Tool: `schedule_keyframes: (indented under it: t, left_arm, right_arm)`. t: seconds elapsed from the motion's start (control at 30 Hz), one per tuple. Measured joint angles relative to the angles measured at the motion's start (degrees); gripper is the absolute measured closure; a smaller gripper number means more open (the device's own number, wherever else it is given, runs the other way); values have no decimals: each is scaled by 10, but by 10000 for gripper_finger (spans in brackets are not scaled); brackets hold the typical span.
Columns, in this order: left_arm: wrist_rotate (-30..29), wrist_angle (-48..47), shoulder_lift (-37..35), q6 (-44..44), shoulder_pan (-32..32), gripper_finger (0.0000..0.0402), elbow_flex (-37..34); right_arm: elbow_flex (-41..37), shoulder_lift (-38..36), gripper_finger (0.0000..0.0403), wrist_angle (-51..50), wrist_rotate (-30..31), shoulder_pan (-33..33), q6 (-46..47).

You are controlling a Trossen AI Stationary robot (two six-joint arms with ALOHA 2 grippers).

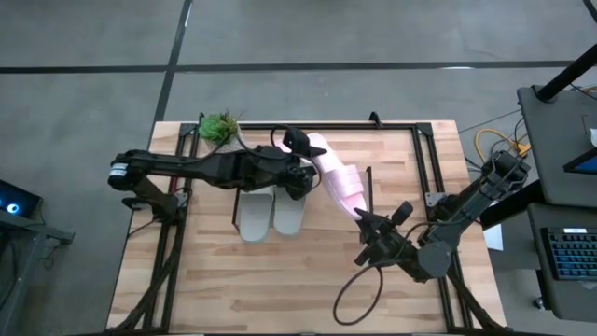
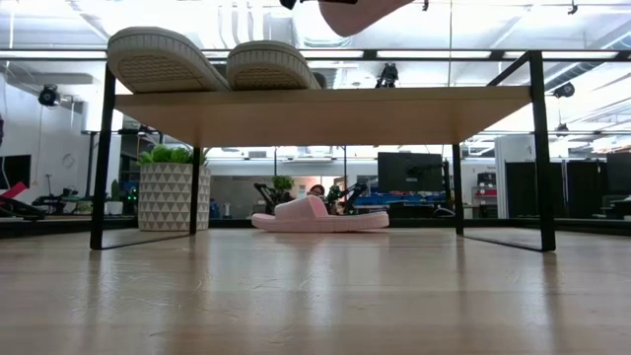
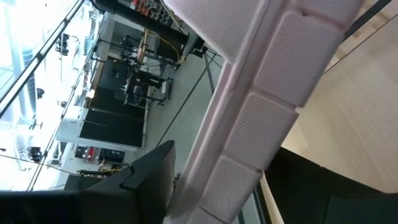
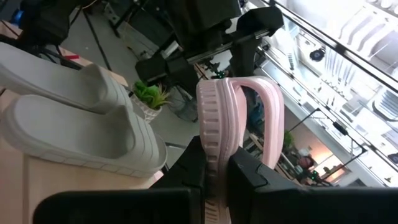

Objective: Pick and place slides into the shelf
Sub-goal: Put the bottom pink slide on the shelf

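Progress check, roughly half done by the look of it. Two grey slides (image 1: 270, 213) parked side by side on the shelf (image 1: 392, 140) board, soles seen on top of it in the low view (image 2: 212, 61).

One pale pink slide (image 1: 338, 184) held in the air over the shelf, pinched at one end: right end effector (image 1: 366, 227) clamped on its near end, fingers pressed onto the sole edge in the right wrist view (image 4: 214, 168); left end effector (image 1: 300, 161) at its far end by the strap. Left wrist view filled with the pink ribbed sole (image 3: 261, 106), one dark finger (image 3: 146, 177) beside it; grip there not yet closed on the slide, contact not fully visible. Looked like the start of a hand-off or a joint carry, can't say which.

Second pale pink slide (image 2: 320, 214) lying flat on the tabletop (image 1: 280, 289) behind the shelf, untouched, seen only in the low view. Potted plant (image 1: 218, 125) at the far left corner of the shelf, out of the way.

Left to do: set the held pink slide on the board beside the grey pair, then fetch the last pink one.
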Motion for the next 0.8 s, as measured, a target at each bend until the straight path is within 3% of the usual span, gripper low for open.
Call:
schedule_keyframes:
  t: [0.17, 0.4, 0.6, 0.8]
  left_arm:
    - [8, 1, 3, -1, 0, 216, 2]
    - [36, -1, 3, 15, 1, 351, 2]
    - [41, -3, 2, 18, 1, 351, 1]
    - [52, -45, -8, -3, 8, 351, -9]
  right_arm:
    - [0, 0, 380, 0, -1, 0, -2]
    - [0, 0, 380, 1, 0, 2, -8]
    - [0, 0, 372, 2, 0, 3, -23]
    - [0, 0, 322, 7, 17, 23, -56]
